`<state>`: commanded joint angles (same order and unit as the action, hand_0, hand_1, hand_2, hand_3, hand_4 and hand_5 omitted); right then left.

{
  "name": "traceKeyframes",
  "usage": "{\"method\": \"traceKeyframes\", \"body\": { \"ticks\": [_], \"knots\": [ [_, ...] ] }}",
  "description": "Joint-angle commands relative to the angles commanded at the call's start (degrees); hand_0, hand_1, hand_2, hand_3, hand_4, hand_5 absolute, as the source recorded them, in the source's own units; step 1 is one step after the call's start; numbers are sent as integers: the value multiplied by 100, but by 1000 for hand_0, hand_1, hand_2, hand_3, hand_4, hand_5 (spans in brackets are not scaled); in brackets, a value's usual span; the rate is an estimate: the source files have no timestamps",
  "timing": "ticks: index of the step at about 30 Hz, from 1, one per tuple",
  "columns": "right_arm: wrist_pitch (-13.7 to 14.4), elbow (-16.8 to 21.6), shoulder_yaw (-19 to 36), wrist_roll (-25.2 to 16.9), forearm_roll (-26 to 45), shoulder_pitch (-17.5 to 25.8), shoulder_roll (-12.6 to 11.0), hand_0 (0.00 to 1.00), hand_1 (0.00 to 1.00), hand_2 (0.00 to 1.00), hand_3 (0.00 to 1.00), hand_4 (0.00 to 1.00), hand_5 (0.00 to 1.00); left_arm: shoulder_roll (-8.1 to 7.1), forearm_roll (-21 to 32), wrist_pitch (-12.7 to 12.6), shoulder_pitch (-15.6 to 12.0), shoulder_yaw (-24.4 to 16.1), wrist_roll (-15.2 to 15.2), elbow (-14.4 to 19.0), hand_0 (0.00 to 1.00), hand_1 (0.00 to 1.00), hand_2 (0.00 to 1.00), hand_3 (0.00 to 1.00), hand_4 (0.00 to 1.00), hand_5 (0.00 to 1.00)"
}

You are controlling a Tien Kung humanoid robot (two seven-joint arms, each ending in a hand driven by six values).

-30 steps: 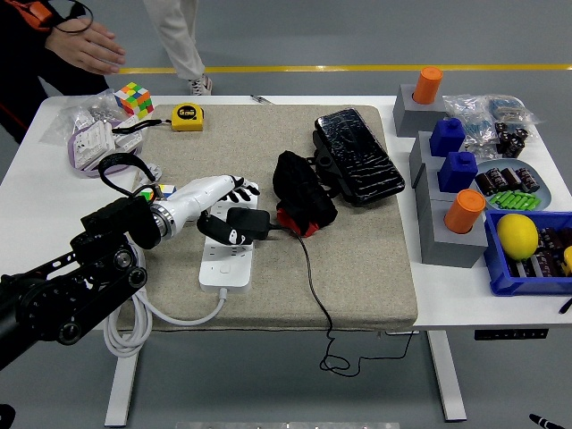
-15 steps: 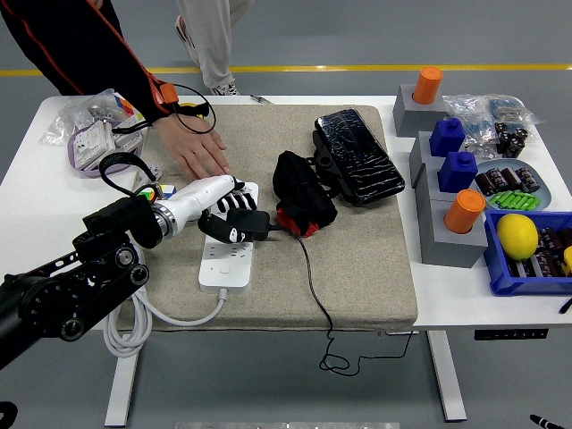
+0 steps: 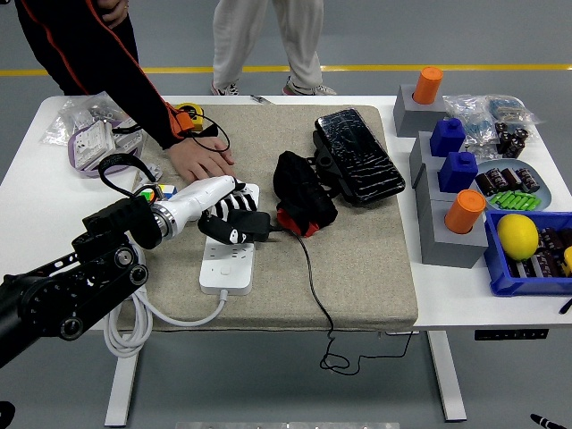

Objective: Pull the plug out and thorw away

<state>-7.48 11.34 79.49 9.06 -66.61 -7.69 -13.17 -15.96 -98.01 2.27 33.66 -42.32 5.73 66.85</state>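
Observation:
A white power strip (image 3: 227, 259) lies on the grey mat (image 3: 357, 259) at the left. A black plug adapter (image 3: 250, 225) sits in its upper sockets, and its thin black cable (image 3: 313, 295) runs down over the mat's front edge. My left hand (image 3: 228, 213) reaches in from the lower left with its fingers curled around the adapter. A person's hand (image 3: 201, 161) rests flat on the mat just behind the strip's far end. My right arm is out of view.
A black pouch with a red part (image 3: 304, 192) and a black wrapped case (image 3: 357, 156) lie mid-mat. Grey blocks with orange and blue pieces (image 3: 451, 192) and a blue bin with a lemon (image 3: 518, 237) stand at the right. Bags (image 3: 85, 134) and a tape measure (image 3: 189, 114) lie far left.
The person's hand came in from the far left corner and settled on the mat behind the strip. My left hand has closed over the adapter and stayed there.

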Motion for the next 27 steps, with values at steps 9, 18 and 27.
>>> {"method": "traceKeyframes", "body": {
  "ticks": [9,18,27],
  "knots": [
    [1,0,1,0,-6,14,-2,633,626,622,567,987,442,-28,-114,-249,-30,-108,-389,306,281,302,374,480,678,2],
    [-4,-4,40,1,-18,22,10,631,626,621,567,987,442,-42,270,-377,28,21,-324,1073,279,301,375,481,685,2],
    [-1,5,26,-3,-1,7,13,634,626,621,567,987,442,51,824,-551,241,957,-394,859,282,307,375,480,702,2]
  ]
}}
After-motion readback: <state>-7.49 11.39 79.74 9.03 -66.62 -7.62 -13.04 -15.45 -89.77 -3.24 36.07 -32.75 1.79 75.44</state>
